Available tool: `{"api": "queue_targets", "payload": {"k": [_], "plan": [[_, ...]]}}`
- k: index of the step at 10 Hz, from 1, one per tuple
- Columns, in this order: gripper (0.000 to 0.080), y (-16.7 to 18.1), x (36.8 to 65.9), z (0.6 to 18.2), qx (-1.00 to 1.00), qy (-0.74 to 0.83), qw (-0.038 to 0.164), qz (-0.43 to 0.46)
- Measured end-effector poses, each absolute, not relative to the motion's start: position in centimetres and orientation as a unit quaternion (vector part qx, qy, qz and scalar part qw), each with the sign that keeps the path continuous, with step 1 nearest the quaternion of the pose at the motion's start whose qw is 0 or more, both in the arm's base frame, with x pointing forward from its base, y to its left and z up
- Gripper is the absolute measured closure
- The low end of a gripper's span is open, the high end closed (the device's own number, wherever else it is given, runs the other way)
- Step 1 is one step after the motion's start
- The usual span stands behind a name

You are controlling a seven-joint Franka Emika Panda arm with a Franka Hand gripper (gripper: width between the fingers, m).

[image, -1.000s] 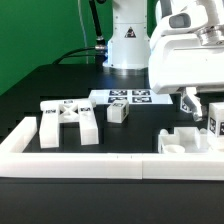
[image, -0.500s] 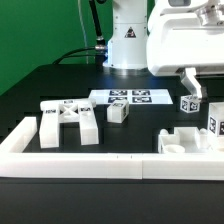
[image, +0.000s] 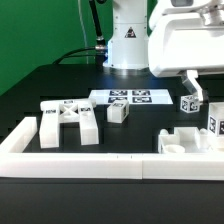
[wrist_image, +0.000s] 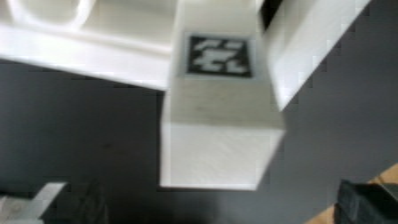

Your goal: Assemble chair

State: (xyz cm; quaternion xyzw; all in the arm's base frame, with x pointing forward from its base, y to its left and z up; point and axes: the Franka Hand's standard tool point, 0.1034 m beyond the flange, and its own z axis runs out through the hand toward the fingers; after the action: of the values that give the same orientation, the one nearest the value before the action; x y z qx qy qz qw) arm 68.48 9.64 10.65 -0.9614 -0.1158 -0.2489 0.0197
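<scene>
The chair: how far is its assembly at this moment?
One leg already stands in the seat; the cross-braced frame and the small block lie apart, loose. In hand: nothing; the open tool hovers over a tagged white part. Most of the joining is left.

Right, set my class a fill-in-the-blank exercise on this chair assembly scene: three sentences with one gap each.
1. The table is ____ in colour.
2. In the wrist view, the long white block carries one square black-and-white ____.
3. The fingers are ____, not shut, and grip nothing.
Missing words: black; tag; open.
</scene>
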Motion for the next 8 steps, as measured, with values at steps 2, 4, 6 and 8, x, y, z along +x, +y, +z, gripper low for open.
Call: {"api": "queue_targets", "payload": {"k": [2,4,6,8], "plan": [[0.015,10.1,68.3,10.4,-0.979,-0.119,0.03,-0.165],[0.015,10.5,67.8,10.4,-0.987,-0.121,0.038,-0.095],[0.015,10.3,67.2,9.9,-0.991,-0.124,0.043,-0.029],[0.015,10.1,67.5,9.3,-0.991,-0.121,0.041,-0.036]]}}
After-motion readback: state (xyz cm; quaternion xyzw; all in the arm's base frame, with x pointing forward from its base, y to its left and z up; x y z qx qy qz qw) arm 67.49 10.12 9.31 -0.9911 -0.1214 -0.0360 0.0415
